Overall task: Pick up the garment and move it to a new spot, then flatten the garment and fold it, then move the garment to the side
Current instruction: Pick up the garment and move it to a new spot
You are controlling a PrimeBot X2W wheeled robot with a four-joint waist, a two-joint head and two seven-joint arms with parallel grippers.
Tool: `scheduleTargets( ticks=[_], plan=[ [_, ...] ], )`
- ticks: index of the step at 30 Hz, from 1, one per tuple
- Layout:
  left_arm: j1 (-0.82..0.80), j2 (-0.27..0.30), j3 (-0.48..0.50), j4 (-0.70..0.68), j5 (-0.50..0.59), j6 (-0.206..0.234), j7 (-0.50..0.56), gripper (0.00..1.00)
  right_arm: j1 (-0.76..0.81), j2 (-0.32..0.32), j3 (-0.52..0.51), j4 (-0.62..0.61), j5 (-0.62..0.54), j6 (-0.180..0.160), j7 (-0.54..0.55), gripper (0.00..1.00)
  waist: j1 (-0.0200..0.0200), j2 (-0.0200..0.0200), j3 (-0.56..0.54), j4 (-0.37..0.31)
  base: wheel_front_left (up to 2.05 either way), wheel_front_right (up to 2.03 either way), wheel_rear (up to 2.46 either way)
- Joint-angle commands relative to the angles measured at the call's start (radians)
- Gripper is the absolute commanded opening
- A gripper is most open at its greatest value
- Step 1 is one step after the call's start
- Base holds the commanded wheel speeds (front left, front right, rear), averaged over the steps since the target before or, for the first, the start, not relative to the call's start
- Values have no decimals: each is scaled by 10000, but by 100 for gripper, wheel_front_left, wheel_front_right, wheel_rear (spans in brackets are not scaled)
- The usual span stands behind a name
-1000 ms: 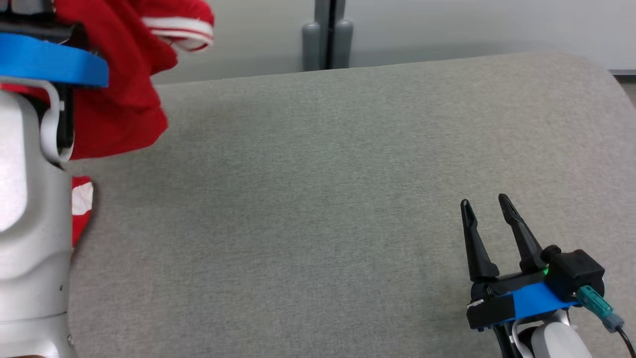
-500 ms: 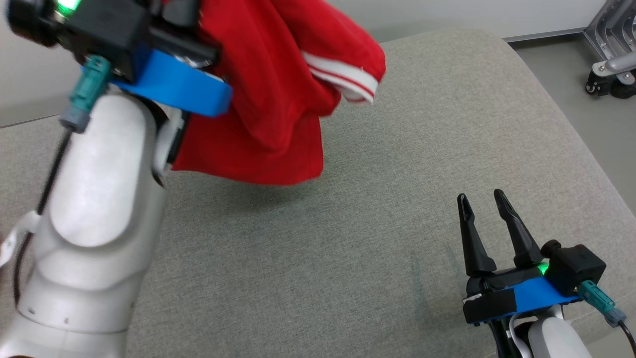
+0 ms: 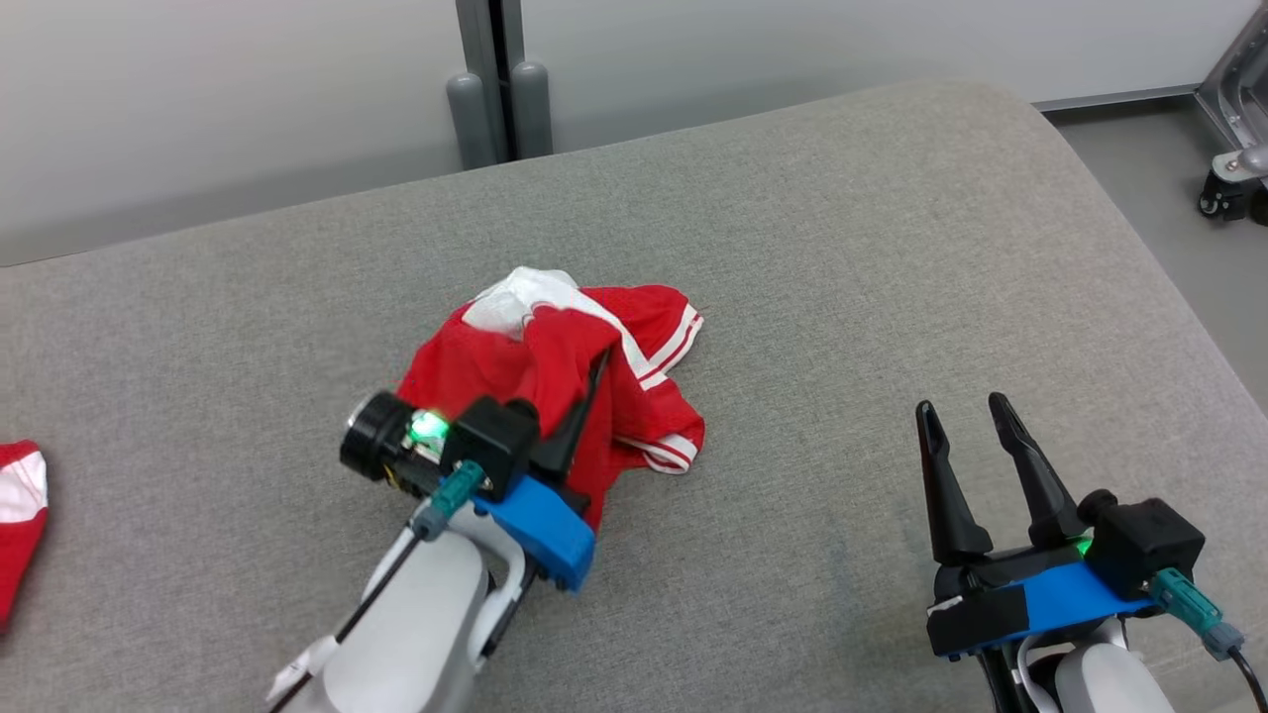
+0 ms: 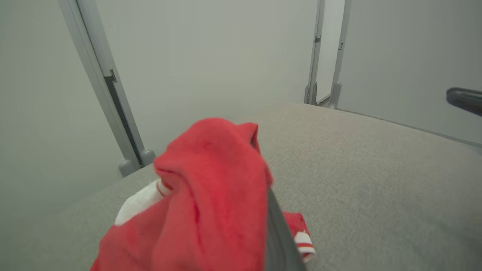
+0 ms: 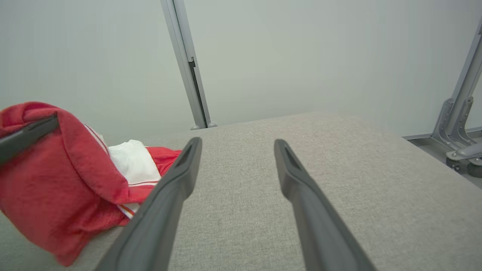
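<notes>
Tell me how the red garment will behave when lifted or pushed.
Probably floppy: the red garment lies in a crumpled heap, and a fold drapes limply over the left gripper. Likely light for its size, since the cloth looks thin and loosely bunched. If pushed, it would probably wrinkle and drag on the grey fabric surface rather than slide whole.

Two long, dark, tapered fingers are borne by the right gripper; one is seen on the left gripper. Behind each are fitted a blue band, a black camera block with a green light, a teal plug and a black cable. The forearms are cased in pale grey.
</notes>
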Motion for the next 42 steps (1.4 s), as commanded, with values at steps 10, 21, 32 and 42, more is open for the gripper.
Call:
scheduleTargets(
  ticks=[10, 21, 32, 42],
  plan=[
    [1397, -358, -200, 69, -337, 279, -75, 100, 238, -5, -96, 189, -115, 5, -31, 100, 0, 1, -198, 554, 0, 0, 0],
    [2675, -120, 1297, -2425, 33, 1008, -73, 100, 456, -6, -218, 314, -143, 5, -31, 100, 0, 1, -705, 1312, 0, 0, 0],
    [3856, -148, 3229, -3920, 335, 1463, -70, 100, 666, -6, -388, 334, -286, 5, -31, 100, 0, 1, -995, 1945, 0, 0, 0],
    [4951, -283, 4798, -4336, 785, 1632, -70, 100, 876, -6, -483, 357, -344, 5, -31, 100, 0, 1, -1230, 2170, 0, 0, 0]
  ],
)
